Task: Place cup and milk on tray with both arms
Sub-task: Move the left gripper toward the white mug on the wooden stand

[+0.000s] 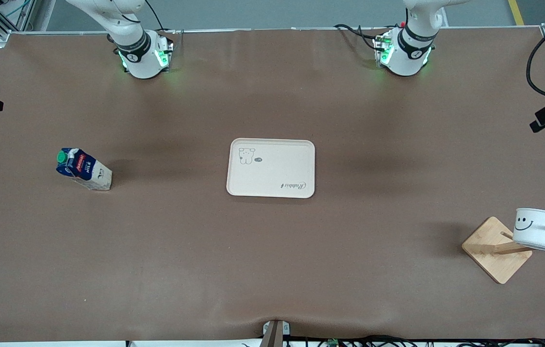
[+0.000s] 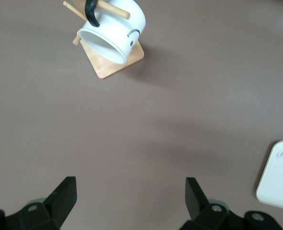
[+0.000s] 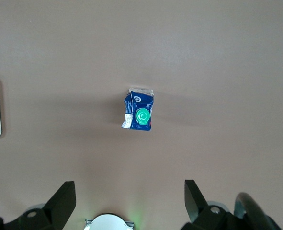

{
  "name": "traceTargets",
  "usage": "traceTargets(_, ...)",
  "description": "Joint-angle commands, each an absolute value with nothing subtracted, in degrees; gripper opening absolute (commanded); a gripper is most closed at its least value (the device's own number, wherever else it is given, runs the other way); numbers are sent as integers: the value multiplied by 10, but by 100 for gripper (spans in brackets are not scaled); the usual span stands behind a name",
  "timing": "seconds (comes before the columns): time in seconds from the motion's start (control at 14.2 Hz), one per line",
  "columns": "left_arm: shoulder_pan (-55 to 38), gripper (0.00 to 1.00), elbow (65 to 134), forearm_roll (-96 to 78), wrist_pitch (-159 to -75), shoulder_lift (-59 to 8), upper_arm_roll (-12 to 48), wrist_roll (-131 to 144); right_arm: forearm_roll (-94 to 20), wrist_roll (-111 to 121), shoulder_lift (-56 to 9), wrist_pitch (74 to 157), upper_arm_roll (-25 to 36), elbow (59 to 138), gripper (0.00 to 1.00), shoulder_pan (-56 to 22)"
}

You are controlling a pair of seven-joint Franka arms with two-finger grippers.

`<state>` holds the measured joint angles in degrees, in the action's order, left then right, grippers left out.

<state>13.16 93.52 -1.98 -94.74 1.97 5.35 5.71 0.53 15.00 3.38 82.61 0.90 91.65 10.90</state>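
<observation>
Evidently nothing has been picked up yet, so the step in hand is judged to be the reach toward each thing. The left gripper (image 2: 130, 201) is held high over bare table with its fingers spread apart and nothing between them; the right gripper (image 3: 130, 201) is likewise released and empty, almost straight above the milk (image 1: 83, 169).

The milk is stood upright toward the right arm's end of the table, well apart from the tray (image 1: 271, 167), which lies at the middle with nothing on it. The cup (image 1: 538, 228) is hung by its handle on a peg of a wooden rack (image 1: 497, 248) toward the left arm's end, nearer the front camera than the tray.

For the milk, a straight descent is advised, with the fingers closed across the narrower faces below the cap. The cup should probably be gripped at its rim or wall and slid along the peg before being lifted, or the rack may be dragged or tipped.

Counted: one cup, one milk carton, one tray, one rack, two arms.
</observation>
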Motion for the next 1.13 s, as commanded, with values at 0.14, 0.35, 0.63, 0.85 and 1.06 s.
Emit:
traceTargets(0.14, 156, 100, 1041, -44, -1092, 38, 55, 54, -8, 144, 29, 818, 3, 905, 100, 122)
traceTargets(0.35, 172, 100, 1063, -80, -1173, 7, 55, 53, -8, 144, 28, 818, 3, 906, 100, 128)
traceTargets(0.63, 173, 100, 1066, -85, -1257, -43, 55, 59, -8, 144, 27, 818, 3, 906, 100, 129)
traceTargets(0.85, 172, 100, 1065, -85, -1321, -77, 55, 59, -8, 145, 27, 818, 3, 906, 100, 129)
traceTargets(1.06, 167, 97, 1065, -91, -1388, -112, 60, 60, -8, 145, 27, 818, 3, 906, 100, 129)
